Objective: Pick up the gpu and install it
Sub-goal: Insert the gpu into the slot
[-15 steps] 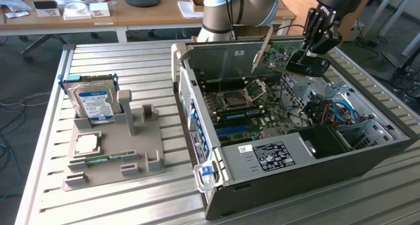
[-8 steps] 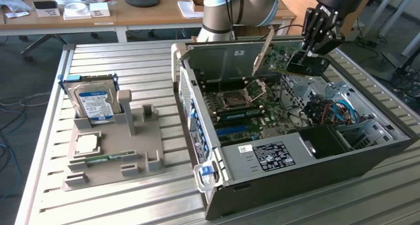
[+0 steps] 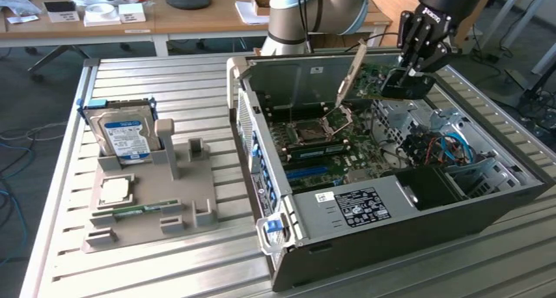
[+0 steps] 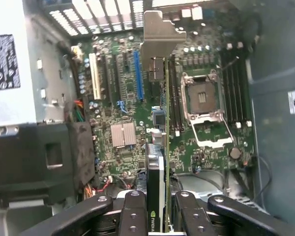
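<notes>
Now: gpu held on edge above the motherboard

The gpu hangs inside the open computer case, above the motherboard. Its long axis runs away from the jaws toward the case's slotted rear wall, with the silver bracket at the far end. The jaws are closed partway on the card's near end, one finger against each face. The case stands on the slatted desk.
</notes>
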`<move>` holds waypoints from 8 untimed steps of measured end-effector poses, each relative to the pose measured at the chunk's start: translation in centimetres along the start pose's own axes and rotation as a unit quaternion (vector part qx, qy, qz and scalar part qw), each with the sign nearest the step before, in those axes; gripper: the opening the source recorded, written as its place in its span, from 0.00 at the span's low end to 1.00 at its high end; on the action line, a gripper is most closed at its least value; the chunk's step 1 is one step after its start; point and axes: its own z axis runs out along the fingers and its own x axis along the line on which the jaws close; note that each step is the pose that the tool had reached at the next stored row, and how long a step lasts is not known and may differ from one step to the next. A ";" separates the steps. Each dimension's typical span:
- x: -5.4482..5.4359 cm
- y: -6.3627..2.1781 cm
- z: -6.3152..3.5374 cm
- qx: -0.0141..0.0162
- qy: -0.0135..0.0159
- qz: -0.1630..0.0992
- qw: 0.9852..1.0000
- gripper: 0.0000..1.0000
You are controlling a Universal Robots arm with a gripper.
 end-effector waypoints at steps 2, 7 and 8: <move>0.0 0.00 0.03 0.000 0.001 -0.017 1.000 0.27; 0.0 0.02 0.15 0.002 -0.003 -0.026 1.000 0.27; 0.0 0.04 0.20 0.003 -0.005 -0.027 1.000 0.27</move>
